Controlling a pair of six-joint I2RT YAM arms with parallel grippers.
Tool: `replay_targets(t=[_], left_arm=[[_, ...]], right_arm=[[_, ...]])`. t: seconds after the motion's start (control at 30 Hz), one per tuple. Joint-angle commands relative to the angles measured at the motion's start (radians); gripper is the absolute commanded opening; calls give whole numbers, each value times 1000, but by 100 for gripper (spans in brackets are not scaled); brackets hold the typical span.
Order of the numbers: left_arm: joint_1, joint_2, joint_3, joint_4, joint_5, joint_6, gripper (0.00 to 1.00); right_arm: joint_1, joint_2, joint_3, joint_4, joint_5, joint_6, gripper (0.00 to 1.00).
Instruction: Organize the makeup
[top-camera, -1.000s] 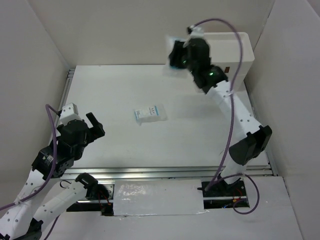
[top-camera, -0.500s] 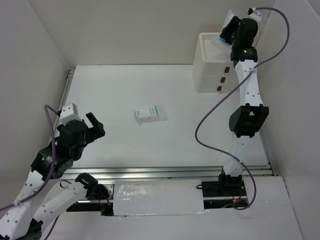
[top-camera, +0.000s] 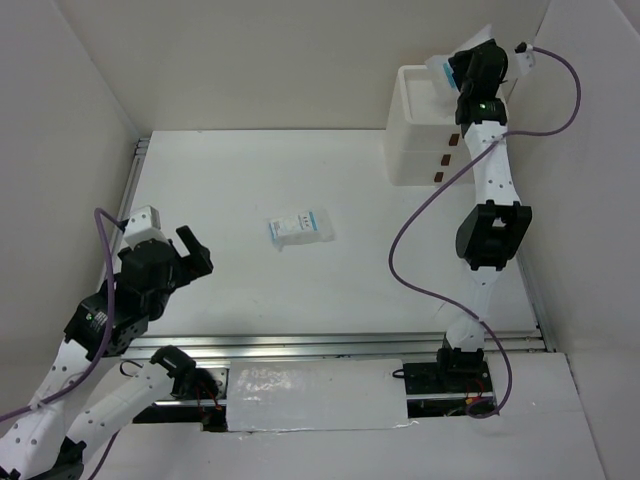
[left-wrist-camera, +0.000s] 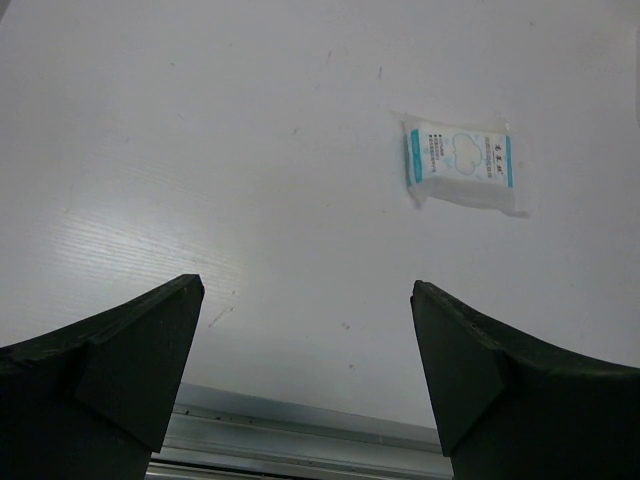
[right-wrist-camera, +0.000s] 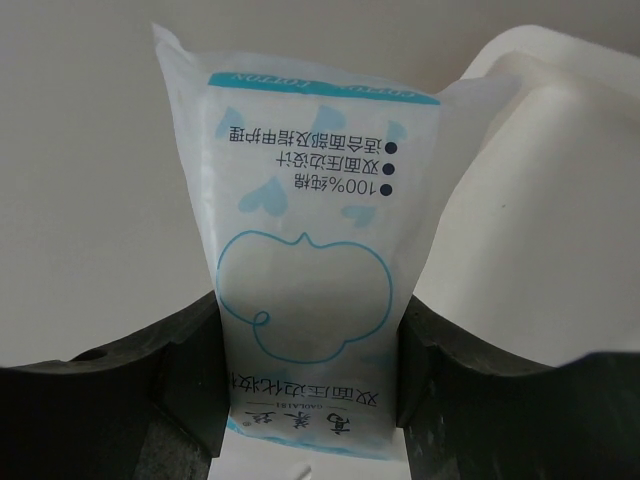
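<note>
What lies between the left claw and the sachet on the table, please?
Only bare white table lies between the left claw and the sachet, as the left wrist view shows.

held sachet: between the fingers of the right gripper, above the open top tray of the drawer unit, which stands under that gripper at the far right of the table. loose sachet: flat on the table, ahead and right of the left gripper, well apart.
</note>
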Motion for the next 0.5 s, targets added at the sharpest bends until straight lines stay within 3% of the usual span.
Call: replay_targets(t=[0.0,0.33,0.4,0.43,0.47], left_arm=[[2,-24,-4,34,-1,17,99],[0,-24,-6,32,-4,16,99],[0,-24,-7,32,-6,16,99],[0,-21,-7,32,-3,16,99],[0,-21,-7,34,-3,17,100]], right_arm=[[-10,45,-8,77,36,222,61],[-41,201,92,164,-67,416,63],[-42,214,98,172,-67,411,79],[-42,208,78,181,-65,408,98],[-42,196,63,193,-59,401,100]])
